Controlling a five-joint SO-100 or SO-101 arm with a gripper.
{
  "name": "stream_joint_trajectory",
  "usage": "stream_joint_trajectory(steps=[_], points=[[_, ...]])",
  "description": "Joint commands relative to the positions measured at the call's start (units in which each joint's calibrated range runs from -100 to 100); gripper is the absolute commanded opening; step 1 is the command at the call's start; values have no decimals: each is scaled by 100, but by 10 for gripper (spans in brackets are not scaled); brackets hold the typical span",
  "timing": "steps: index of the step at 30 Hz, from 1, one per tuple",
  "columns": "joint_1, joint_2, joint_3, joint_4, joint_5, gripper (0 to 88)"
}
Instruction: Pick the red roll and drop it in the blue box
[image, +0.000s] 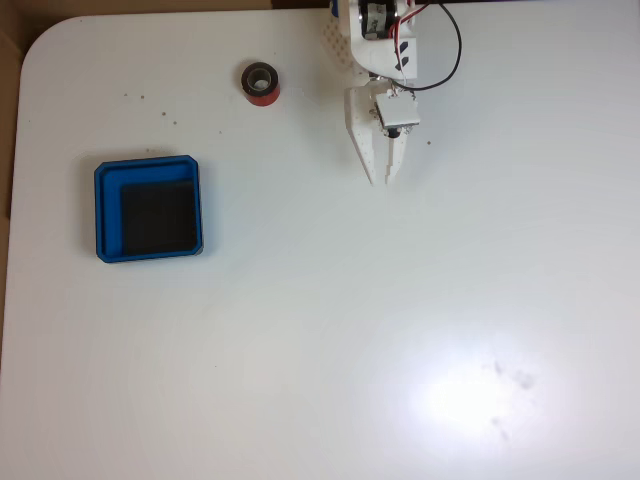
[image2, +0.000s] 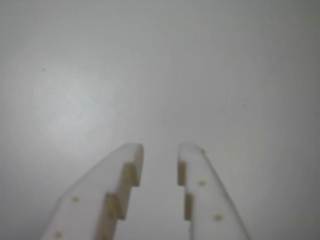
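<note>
White desk (image: 330, 330): a smooth pale top is seen in the fixed view, with a rounded corner at the upper left; faint dark specks are scattered near that corner and a bright glare patch lies toward the lower right.
Arm (image: 385, 35): a white body with red and black wires is seen entering at the desk's top edge, right of the middle.
Blue box (image: 108, 212): a shallow square tray with a black floor is placed near the desk's left edge, nothing being seen inside it.
Gripper (image: 379, 178): it is pointed down the picture over bare desk; in the wrist view (image2: 159, 152) the two white fingers are seen parted by a narrow gap, with nothing between them.
Red roll (image: 261, 82): it is set on its end near the desk's top edge, left of the gripper and apart from it, well apart from the blue box.
</note>
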Motion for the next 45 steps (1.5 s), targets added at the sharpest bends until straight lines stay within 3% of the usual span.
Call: stream_joint_trajectory(steps=[1, 20, 29, 36, 45], points=[[107, 7, 90, -74, 28, 6], [4709, 7, 90, -74, 28, 6], [6497, 7, 81, -91, 28, 6], [6800, 450, -369, -83, 28, 6], [6820, 2582, -2246, -66, 10, 6]])
